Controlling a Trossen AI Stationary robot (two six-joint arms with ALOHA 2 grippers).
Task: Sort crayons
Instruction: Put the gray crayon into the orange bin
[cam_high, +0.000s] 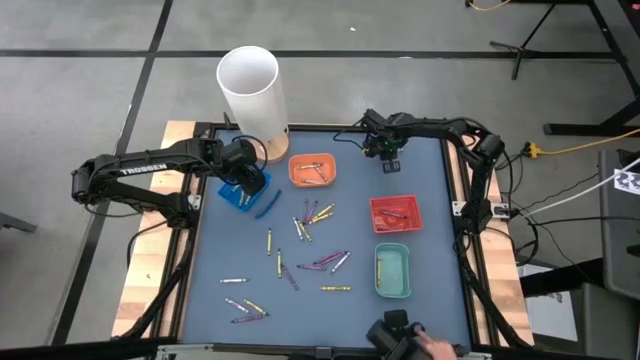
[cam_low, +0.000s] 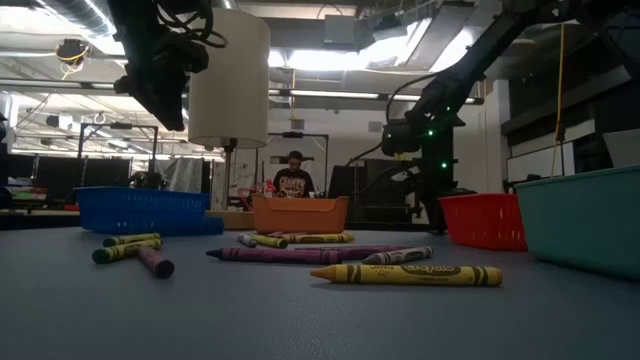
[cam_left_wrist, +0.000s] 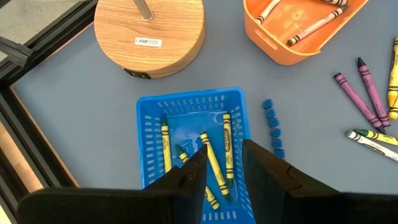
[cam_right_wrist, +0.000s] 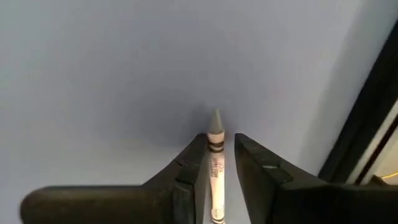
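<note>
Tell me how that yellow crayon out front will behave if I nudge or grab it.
The yellow crayon is a round, thin stick lying flat on the smooth table, so a sideways nudge will probably roll it. It looks light and stiff, likely easy to lift, though a hard pinch might snap it. Its paper wrapper should give the fingers some grip.

The grey-blue table (cam_high: 420, 320) bears scattered crayons (cam_high: 318, 232), four trays (cam_high: 392, 271) and a lamp (cam_high: 252, 92).
</note>
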